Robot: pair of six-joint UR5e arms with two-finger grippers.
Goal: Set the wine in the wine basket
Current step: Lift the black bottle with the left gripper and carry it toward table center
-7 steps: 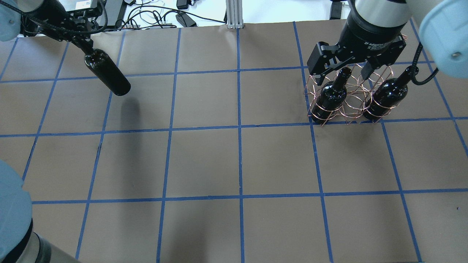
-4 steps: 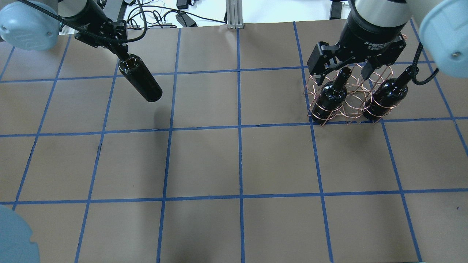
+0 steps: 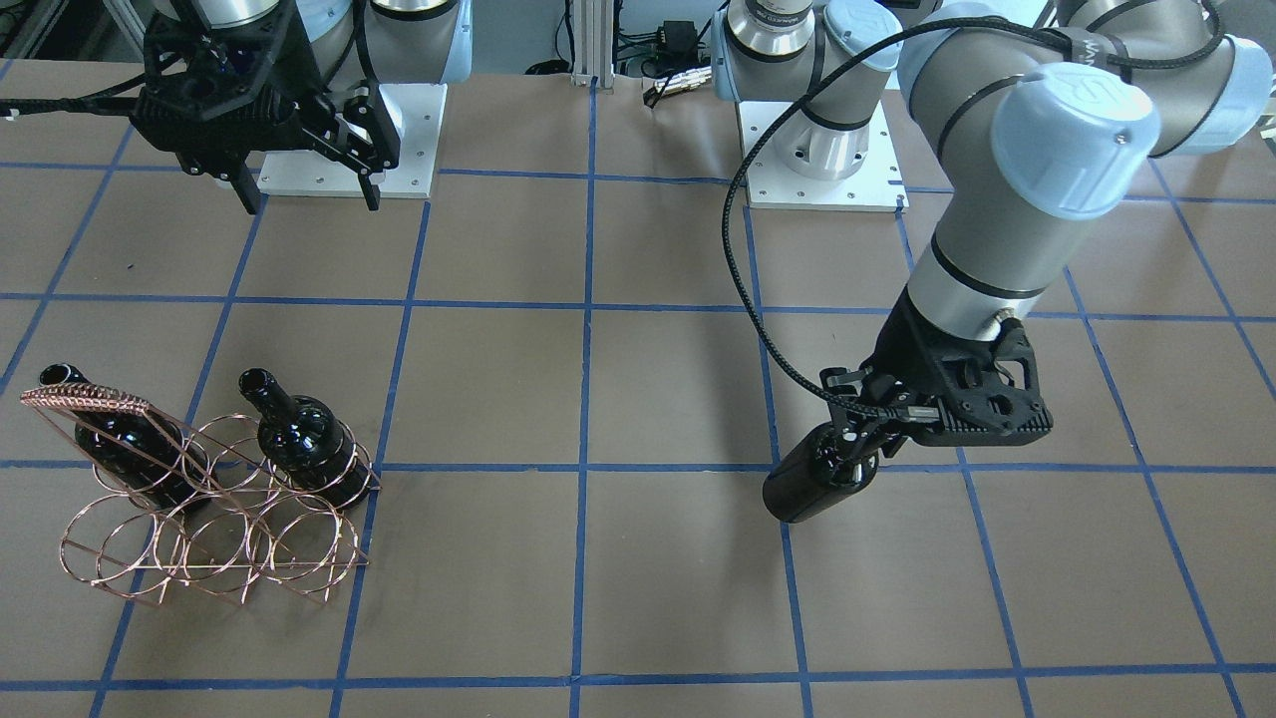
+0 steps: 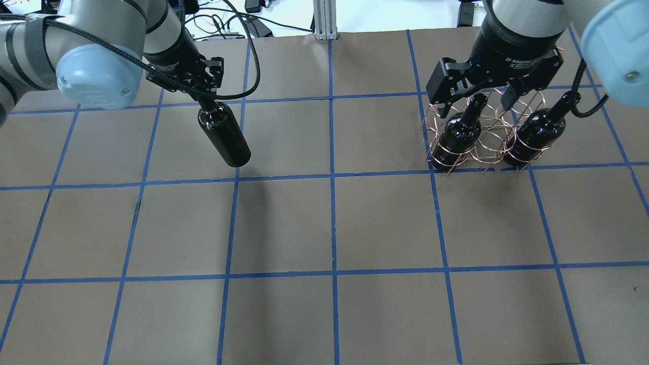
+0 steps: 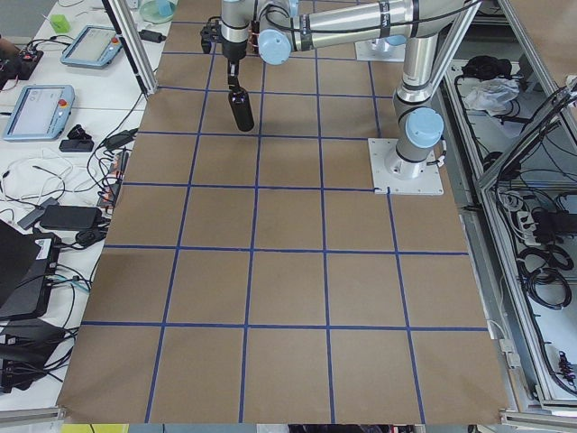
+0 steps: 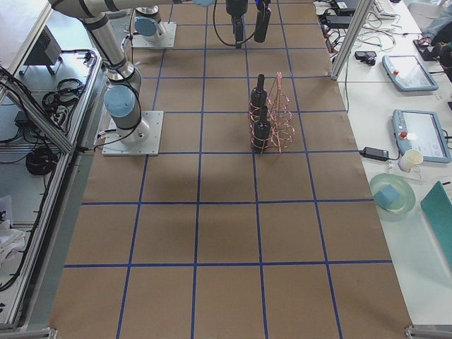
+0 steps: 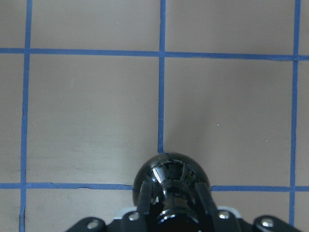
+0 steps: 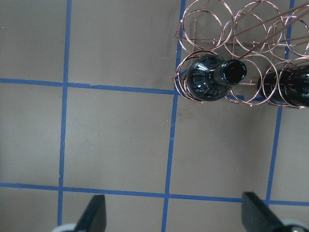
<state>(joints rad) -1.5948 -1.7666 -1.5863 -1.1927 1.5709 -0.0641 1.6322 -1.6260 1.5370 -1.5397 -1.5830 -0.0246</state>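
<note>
Left gripper (image 4: 207, 100) was clamped on the neck of the wine bottle (image 4: 225, 136). The bottle hung tilted, off the table (image 4: 324, 228), well to the left of the wine basket (image 4: 485, 143). Right gripper (image 3: 309, 194) was spread wide and empty, hovering above the basket. Second bottle (image 4: 459, 136) and third bottle (image 4: 537, 133) stood in its robot-side row, one ring between them.

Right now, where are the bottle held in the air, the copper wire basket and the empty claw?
held wine bottle (image 4: 225, 139): overhead view, middle of its dark body.
wine basket (image 3: 90, 401): front-facing view, its wrapped handle bar.
right gripper (image 3: 310, 191): front-facing view, midway between its open fingertips.
</note>
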